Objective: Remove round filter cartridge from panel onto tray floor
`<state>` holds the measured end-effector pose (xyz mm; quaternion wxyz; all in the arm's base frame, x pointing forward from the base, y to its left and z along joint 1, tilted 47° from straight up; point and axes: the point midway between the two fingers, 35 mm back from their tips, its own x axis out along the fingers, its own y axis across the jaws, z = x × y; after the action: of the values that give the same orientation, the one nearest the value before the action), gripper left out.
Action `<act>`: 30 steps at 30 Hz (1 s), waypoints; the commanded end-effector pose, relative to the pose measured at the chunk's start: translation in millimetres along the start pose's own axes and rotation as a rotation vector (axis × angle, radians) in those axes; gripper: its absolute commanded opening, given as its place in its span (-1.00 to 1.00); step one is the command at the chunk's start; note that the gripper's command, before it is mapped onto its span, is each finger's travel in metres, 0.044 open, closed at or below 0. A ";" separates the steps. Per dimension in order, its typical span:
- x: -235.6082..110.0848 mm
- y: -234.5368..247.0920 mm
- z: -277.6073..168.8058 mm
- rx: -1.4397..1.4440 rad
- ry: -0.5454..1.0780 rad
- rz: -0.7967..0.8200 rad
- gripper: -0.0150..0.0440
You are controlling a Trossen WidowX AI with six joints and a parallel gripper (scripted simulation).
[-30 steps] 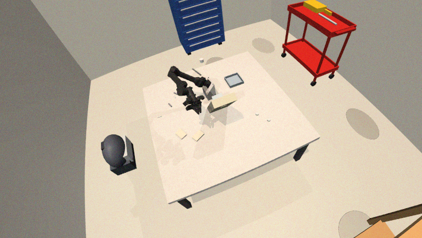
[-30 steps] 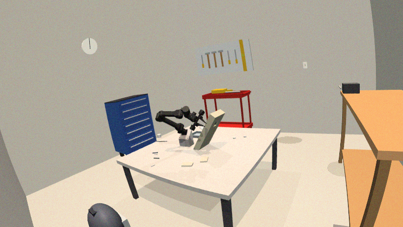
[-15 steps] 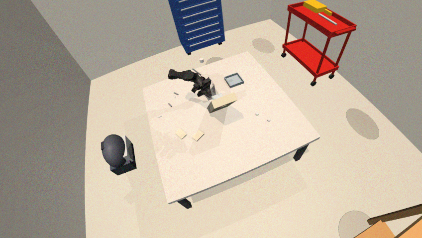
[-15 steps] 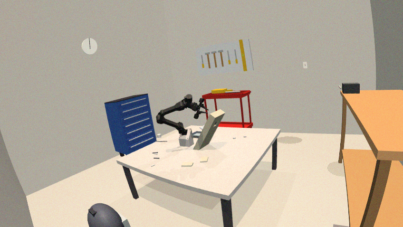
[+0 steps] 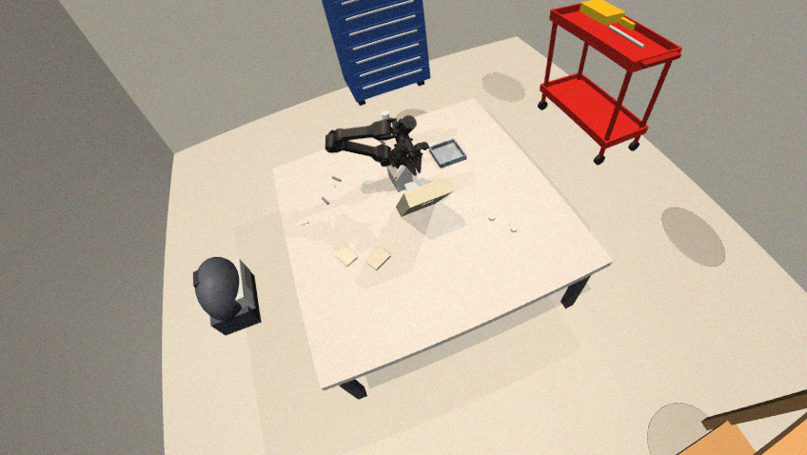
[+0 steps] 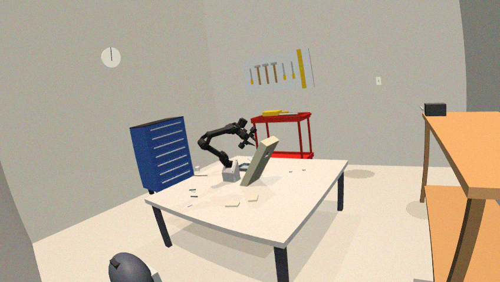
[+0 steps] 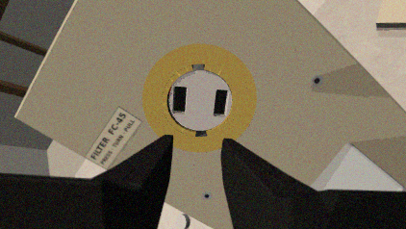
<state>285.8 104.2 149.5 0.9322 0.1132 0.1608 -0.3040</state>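
The round grey filter cartridge (image 7: 199,101) sits flush in the tilted beige service panel (image 7: 269,48) (image 5: 426,194) (image 6: 260,159), inside a yellow ring (image 7: 242,96). Two dark narrow slots show on its face. A label (image 7: 114,135) reads FILTER FC-45, PRESS TURN PULL. My gripper (image 7: 197,145) (image 5: 417,161) (image 6: 252,141) hovers a short way in front of the cartridge and faces it. Its fingers stand partly apart with nothing between them. The grey tray (image 5: 431,153) lies on the table behind the panel.
The arm's base block (image 5: 399,176) stands next to the panel. Two tan pads (image 5: 345,255) (image 5: 378,258), small grey pieces (image 5: 335,179) and two white pegs (image 5: 491,217) lie on the table. A blue drawer cabinet (image 5: 378,45) and a red cart (image 5: 610,73) stand beyond the table.
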 end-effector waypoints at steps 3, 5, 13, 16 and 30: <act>-1.0 -2.7 -0.5 -0.001 -0.020 -0.006 -0.10; 0.9 -2.6 -0.8 -0.001 -0.019 -0.006 -0.10; 13.7 -1.7 -2.5 0.001 -0.012 -0.010 -0.10; 18.7 -1.4 -2.8 0.001 -0.011 -0.010 -0.10; 41.5 -1.7 -1.4 0.002 -0.013 -0.008 -0.10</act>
<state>314.2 85.3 137.3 0.9318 0.1166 0.1503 -0.3092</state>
